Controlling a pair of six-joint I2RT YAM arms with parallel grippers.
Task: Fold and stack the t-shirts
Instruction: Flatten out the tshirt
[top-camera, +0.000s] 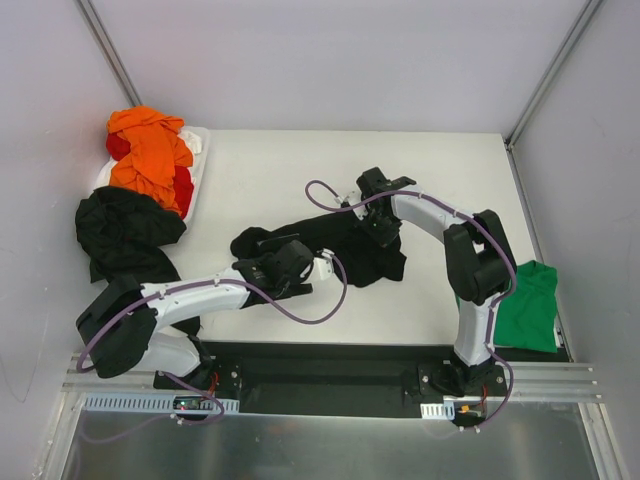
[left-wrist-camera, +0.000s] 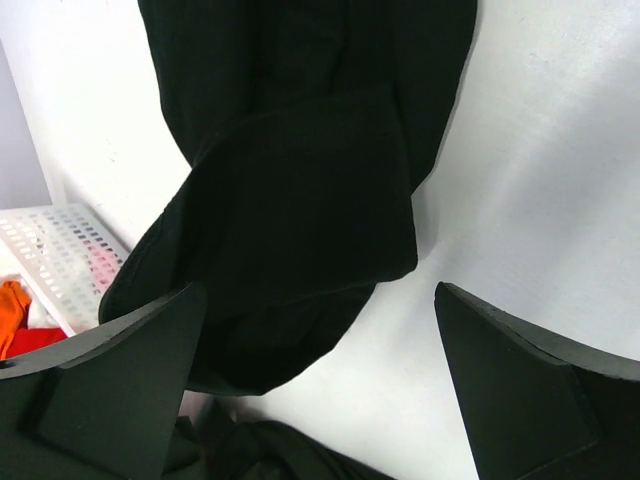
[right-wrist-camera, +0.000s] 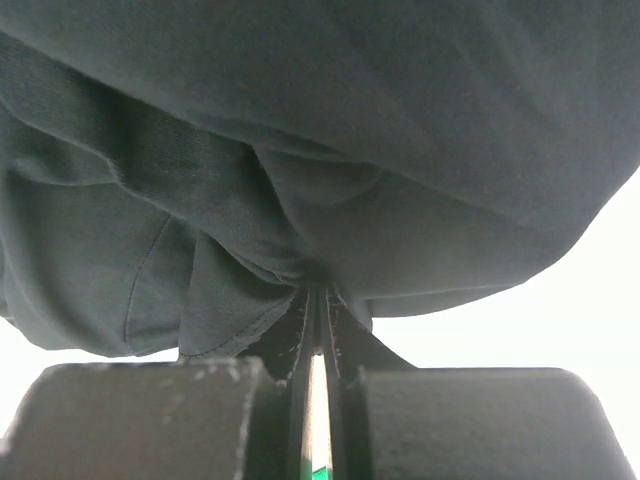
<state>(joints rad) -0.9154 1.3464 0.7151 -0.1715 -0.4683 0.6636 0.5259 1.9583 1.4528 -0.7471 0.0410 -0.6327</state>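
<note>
The left pincer (left-wrist-camera: 318, 295) is spread wide over the left end of a crumpled black t-shirt (top-camera: 350, 250) lying mid-way across the desk (top-camera: 440, 170). Whether it touches the cloth is unclear. The right pincer (right-wrist-camera: 318, 305) is pressed together, pinching the shirt's right side. Bunched folds hide its sleeves and collar.

The left arm (top-camera: 190, 295) and right arm (top-camera: 425, 208) are each built from white tubular links joined by rounded black joint housings. A purple cable (top-camera: 300, 317) runs along each arm in loose loops. The bases (top-camera: 195, 372) stand on a black plate (top-camera: 320, 370) fixed to a silver rail (top-camera: 550, 385), with a small circuit board (top-camera: 185, 403) at each base. The left gripper (left-wrist-camera: 318, 290) has matte black, wedge-shaped fingers (left-wrist-camera: 120, 390). The right gripper (right-wrist-camera: 318, 310) has blocky, dark, speckled fingers (right-wrist-camera: 150, 420).
</note>
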